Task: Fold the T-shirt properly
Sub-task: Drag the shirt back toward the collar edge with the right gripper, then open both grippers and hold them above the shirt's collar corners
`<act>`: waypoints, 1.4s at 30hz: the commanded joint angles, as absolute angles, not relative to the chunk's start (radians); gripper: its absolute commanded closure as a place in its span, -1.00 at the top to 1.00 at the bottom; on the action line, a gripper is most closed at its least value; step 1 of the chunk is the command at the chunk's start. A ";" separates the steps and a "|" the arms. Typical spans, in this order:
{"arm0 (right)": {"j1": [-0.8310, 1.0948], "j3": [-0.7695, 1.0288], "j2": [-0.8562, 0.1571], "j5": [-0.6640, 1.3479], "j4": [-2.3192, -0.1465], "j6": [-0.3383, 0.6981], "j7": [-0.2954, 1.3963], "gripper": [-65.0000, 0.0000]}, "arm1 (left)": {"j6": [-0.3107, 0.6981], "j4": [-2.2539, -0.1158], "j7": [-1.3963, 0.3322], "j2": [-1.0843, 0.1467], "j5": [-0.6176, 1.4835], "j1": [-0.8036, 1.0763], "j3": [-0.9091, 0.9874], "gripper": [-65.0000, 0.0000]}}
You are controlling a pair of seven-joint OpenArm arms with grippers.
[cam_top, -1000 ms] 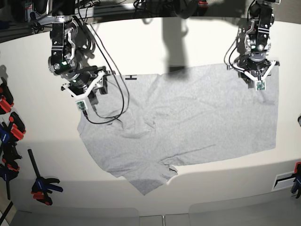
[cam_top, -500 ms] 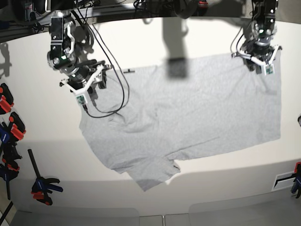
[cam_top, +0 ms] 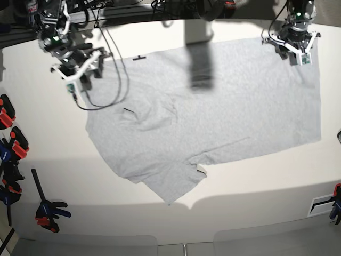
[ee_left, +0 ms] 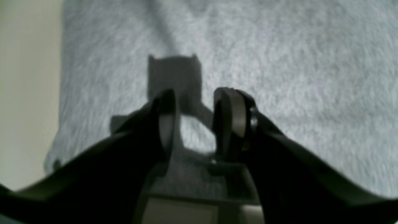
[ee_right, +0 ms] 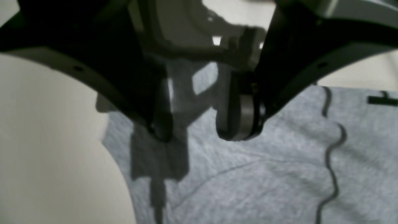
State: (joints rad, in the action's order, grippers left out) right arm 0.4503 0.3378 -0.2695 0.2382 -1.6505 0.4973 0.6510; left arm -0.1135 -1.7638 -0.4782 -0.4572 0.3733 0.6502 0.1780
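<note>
T-shirt [cam_top: 213, 106] lettering unseen; one tool [ee_left: 194, 102] blurred

We see the T-shirt [cam_top: 213, 117], a large light heather-grey one, lying spread across the pale table with its plain side up. Its long body stretches toward the right, where the straight hem edge runs down the far side. On the left a sleeve fans outward, and another sleeve points toward the near edge of the table (its tip slightly curled, showing a small dark mark). Soft creases run through the cloth near the left shoulder. Close up, the fabric [ee_left: 295, 77] looks finely flecked, with a wavy cable shadow.
</note>
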 commanded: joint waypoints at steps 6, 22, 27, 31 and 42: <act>0.532 0.381 -0.282 0.224 -1.643 0.543 0.752 -0.11 | -0.111 -1.813 -0.492 -0.466 0.369 0.668 0.181 -0.31; 0.677 0.381 -0.280 0.225 -1.709 0.543 0.746 -0.11 | -0.111 -1.813 -0.508 -0.466 0.368 0.701 0.181 -0.31; 0.749 0.381 -0.280 0.225 -1.798 0.543 0.746 -0.11 | -0.111 -1.813 -0.509 -0.466 0.369 0.701 0.181 -0.31; 0.777 0.381 -0.280 0.217 -1.836 0.542 0.745 -0.11 | -0.111 -1.813 -0.541 -0.466 0.368 0.702 0.181 -0.31; 0.776 0.381 -0.281 0.213 -1.839 0.539 0.756 -0.11 | -0.098 -1.826 -0.582 -0.466 0.368 0.737 0.182 -0.31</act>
State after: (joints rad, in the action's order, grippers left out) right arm 0.7612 0.3817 -0.2771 0.2352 -1.8404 0.5385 0.6971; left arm -0.1028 -1.8164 -0.5625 -0.4576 0.3702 0.7235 0.1761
